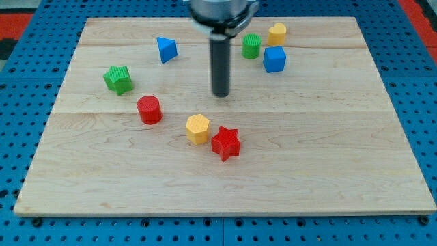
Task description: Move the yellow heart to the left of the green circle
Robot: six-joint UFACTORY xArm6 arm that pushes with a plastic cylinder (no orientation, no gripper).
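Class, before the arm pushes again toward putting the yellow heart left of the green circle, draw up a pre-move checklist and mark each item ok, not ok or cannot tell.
1. Yellow heart in view, at the view's top right: ok.
2. Green circle in view: ok.
3. Heart already left of circle: not ok; it sits right of it.
4. Heart apart from circle: cannot tell; they look nearly touching.
5. My tip free of blocks: ok; it stands below-left of the circle.
6. Blue cube out of the way: not ok; it sits just below heart and circle.
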